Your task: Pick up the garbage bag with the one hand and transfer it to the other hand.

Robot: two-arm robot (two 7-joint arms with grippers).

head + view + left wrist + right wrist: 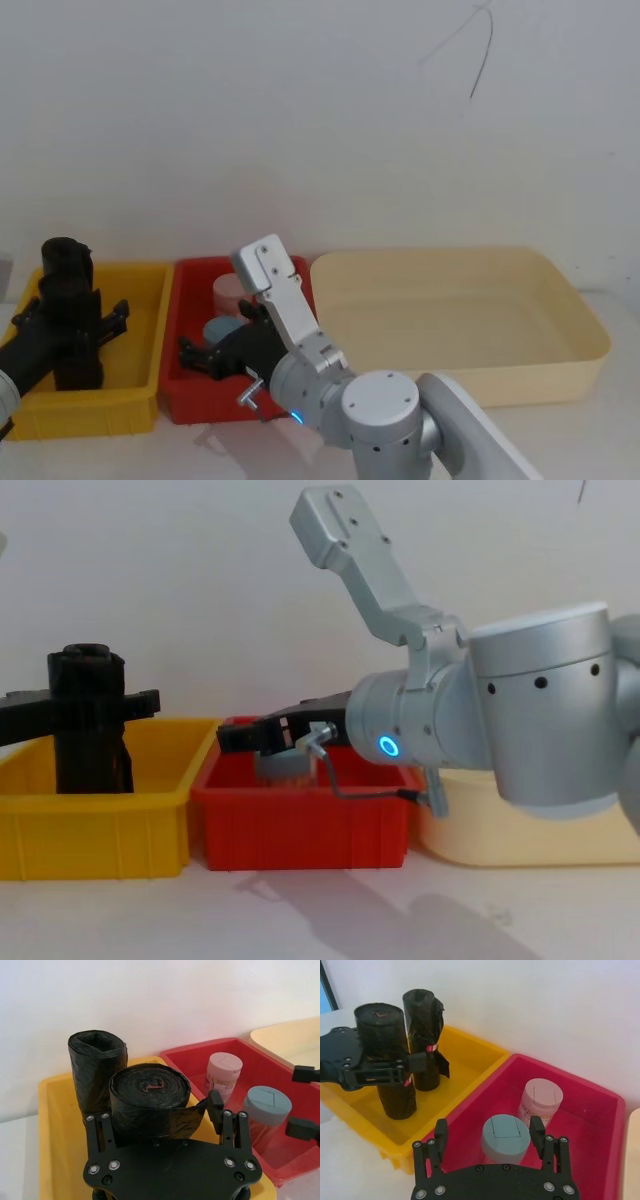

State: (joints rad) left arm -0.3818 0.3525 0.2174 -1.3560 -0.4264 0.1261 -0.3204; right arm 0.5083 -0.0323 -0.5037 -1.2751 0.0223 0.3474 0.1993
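Bag [150,1092]: black roll, upright, far left of the head frame, inside the yellow bin. It is not gripped: the left gripper is open around it at about mid-height, with one finger on each side and a red squiggle showing on its top end. Its lower end sits down between the bin walls; can't tell if it touches the bin floor.

Cream tray [590,340]: biggest item, right half of the head frame, just beside the red bin.

Right arm [540,710]: silver-grey, fills the right side of the chest frame and reaches left toward frame centre. Blue ring light [387,746] is lit.

Yellow bin [100,412]: lower left of the head frame, touching or nearly touching the red bin's side.

Red bin [300,830]: centre of the chest frame, between the yellow bin and the cream tray.

Right gripper [488,1126]: over the red bin with its fingers spread wide and nothing held. Grey-lid jar sits below it, between the two fingers, with a gap on both sides.

Second roll [95,1060]: black, same kind, standing upright in the yellow bin right behind the bag. The two are touching or nearly so. It has a small red-and-white tag on its side.

Pink jar [540,1102]: upright in the red bin, toward the wall side.

Grey-lid jar [505,1135]: upright in the red bin, just beside the pink jar on its nearer side.

Cable [350,785]: thin and grey, looping under the right wrist above the red bin's rim.
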